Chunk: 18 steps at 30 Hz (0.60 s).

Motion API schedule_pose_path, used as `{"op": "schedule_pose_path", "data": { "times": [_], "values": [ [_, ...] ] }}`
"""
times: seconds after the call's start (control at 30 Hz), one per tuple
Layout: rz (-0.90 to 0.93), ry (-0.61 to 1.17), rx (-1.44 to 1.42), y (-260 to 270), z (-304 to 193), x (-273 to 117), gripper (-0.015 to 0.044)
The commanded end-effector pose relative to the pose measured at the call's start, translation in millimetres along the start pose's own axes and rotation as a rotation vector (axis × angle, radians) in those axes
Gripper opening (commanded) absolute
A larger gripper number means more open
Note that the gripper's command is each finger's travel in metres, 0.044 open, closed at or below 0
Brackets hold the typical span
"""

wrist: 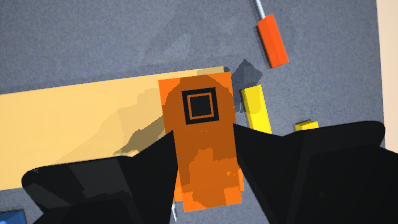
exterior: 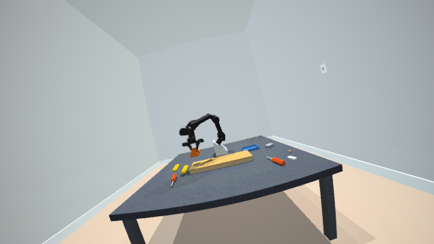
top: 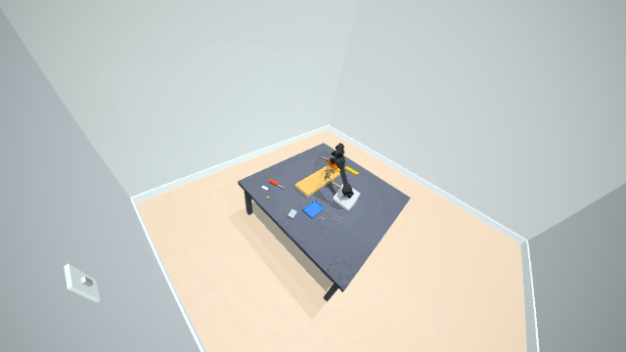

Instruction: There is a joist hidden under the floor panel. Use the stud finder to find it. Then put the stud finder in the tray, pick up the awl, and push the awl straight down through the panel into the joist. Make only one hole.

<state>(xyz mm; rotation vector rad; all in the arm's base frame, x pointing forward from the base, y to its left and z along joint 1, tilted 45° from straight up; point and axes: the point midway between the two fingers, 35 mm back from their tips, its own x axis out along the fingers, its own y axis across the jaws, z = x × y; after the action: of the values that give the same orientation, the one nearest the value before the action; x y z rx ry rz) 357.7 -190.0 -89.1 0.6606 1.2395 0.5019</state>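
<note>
Wrist view: a firm squeeze on a boxy orange tool

From where I stand, the gripper (top: 335,161) (exterior: 194,146) (wrist: 201,129) is grasping the orange stud finder (top: 335,166) (exterior: 194,152) (wrist: 206,145) by its long sides, a finger on each. The tool hangs above the near-left end of the floor panel (top: 314,187) (exterior: 230,162) (wrist: 75,135) in the exterior view, apparently just off the wood, its little square window (wrist: 201,106) dark.

I'd guess it is light, stiff plastic, hollow rather than fragile. Those flat sides look like the right place to hold, well behind the window so the reading shows. Smooth faces could let it pivot if its flared foot catches the panel's edge, so it wants to travel level and be lowered gently into the blue tray (top: 313,209) (exterior: 250,148) (wrist: 10,218).

Putting the stud finder away seems the step in hand. Of the 2 red-handled tools, 1 off the panel's left end (exterior: 173,177) (wrist: 273,42) and 1 to its right (top: 274,182) (exterior: 278,160), I cannot tell which is the awl. Either fat handle should take a firm upright grip.
</note>
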Motion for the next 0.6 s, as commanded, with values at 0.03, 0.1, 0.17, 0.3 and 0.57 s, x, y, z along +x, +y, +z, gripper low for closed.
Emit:
{"op": "schedule_pose_path", "data": {
  "times": [0.03,0.1,0.17,0.3,0.57],
  "values": [
    [-0.011,-0.007,-0.015,1.7,4.3,-13.0,0.0],
    [-0.012,-0.006,-0.028,7.2,7.0,-13.2,0.0],
    [-0.014,-0.003,-0.052,17.0,11.6,-13.3,0.0],
    [-0.018,0.003,-0.115,44.1,22.6,-13.2,0.0],
    [-0.018,0.014,-0.244,101.5,38.5,-11.4,0.0]
  ]
}}
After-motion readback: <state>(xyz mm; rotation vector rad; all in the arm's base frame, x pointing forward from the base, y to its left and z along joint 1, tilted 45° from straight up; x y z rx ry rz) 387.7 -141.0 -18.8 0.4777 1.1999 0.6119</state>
